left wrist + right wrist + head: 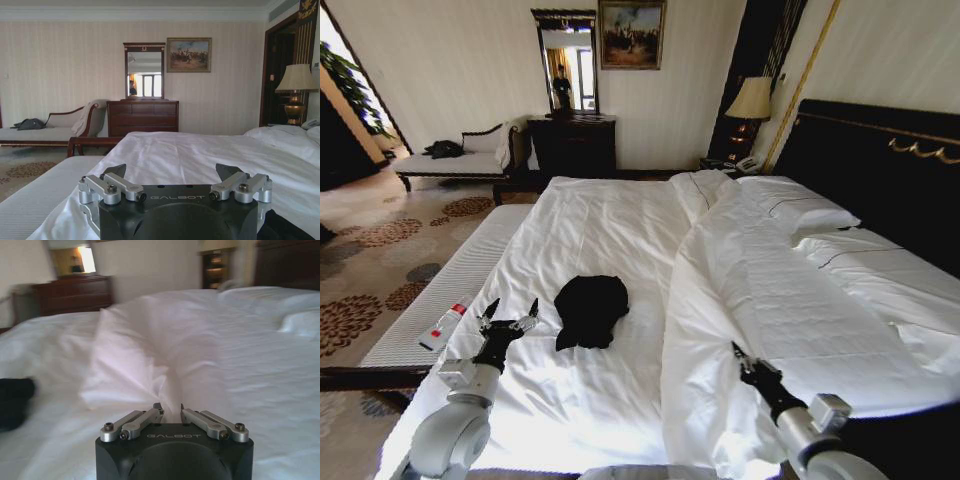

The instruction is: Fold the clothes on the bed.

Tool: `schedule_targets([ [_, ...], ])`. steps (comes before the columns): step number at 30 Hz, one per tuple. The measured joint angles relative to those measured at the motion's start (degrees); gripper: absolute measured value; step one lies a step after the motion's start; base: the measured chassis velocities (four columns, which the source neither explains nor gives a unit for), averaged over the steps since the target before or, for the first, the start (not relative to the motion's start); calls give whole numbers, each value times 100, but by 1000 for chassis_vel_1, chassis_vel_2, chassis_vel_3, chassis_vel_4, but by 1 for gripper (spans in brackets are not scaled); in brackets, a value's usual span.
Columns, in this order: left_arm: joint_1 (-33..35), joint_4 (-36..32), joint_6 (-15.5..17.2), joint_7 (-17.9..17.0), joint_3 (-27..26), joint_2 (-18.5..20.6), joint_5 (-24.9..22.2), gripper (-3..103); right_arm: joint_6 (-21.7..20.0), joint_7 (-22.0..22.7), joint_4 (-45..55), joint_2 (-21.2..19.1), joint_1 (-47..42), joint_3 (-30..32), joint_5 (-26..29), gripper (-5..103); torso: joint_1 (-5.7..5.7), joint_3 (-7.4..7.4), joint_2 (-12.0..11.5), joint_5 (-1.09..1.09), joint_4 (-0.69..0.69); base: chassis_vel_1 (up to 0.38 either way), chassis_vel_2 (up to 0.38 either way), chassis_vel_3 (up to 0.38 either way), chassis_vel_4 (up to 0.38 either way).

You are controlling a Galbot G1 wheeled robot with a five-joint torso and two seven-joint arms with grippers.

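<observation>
Head view shows the black T-shirt (590, 310) lying in a crumpled heap on the white sheet of the bed (620, 220), toward the near left part of the mattress, just left of the bunched duvet (740, 290) that runs up the middle. No fold looks made yet; judging by the rumpled shape, the garment has to be spread flat before any sleeve or hem can be turned over, so nearly all the work is left. The left gripper (509, 318) hovers over the sheet just left of the shirt, fingers spread wide and holding nothing. The right gripper (738, 352) sits over the duvet's near edge, well apart from the shirt, its fingers shut on a fold of the duvet.
</observation>
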Motion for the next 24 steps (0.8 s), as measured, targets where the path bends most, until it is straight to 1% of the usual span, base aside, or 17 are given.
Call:
schedule_targets([
  [2,-13,4,0,-7,12,1,-4,100,16,67,-196,98,68,328,109,1,0,0,0,1,0,0,0,0,0],
  [3,-13,4,0,-7,12,1,-4,100,16,67,-196,98,68,328,109,1,0,0,0,1,0,0,0,0,0],
  [5,-14,4,1,-9,13,4,-4,100,18,99,-274,154,108,535,216,1,0,0,0,1,0,0,0,0,0],
  [8,-19,11,4,-15,12,9,-7,100,35,179,-427,272,253,1086,416,1,0,0,0,0,0,0,0,0,0],
  [10,-19,12,5,-16,12,9,-7,100,36,195,-456,285,280,1178,456,1,0,0,0,-1,0,0,0,0,0],
  [11,-18,16,7,-20,12,9,-6,100,35,232,-547,308,353,1448,584,1,0,0,0,0,0,0,0,0,0],
  [13,-16,20,9,-21,12,9,-7,100,35,258,-692,312,443,1798,704,1,0,0,0,0,0,0,0,0,0],
  [14,-16,20,9,-21,12,9,-7,100,35,258,-692,312,443,1798,704,1,0,0,0,0,0,0,0,0,0],
  [15,-16,22,9,-22,12,10,-7,100,35,268,-773,311,480,1964,748,1,0,0,0,0,0,0,0,0,0],
  [18,-34,32,15,-27,27,19,-7,100,84,291,-1272,267,630,2592,808,1,0,0,0,0,0,0,0,0,0],
  [21,-42,43,18,-30,44,19,-6,100,116,302,-1553,245,687,2820,819,1,0,0,0,1,-2,0,0,0,0],
  [22,-52,56,21,-31,63,17,-5,100,157,316,-1871,218,745,3012,826,1,0,0,0,0,0,0,0,0,0],
  [24,-67,80,24,-33,91,17,-2,100,228,335,-2314,180,833,3218,751,1,0,0,0,2,-1,0,0,0,0],
])
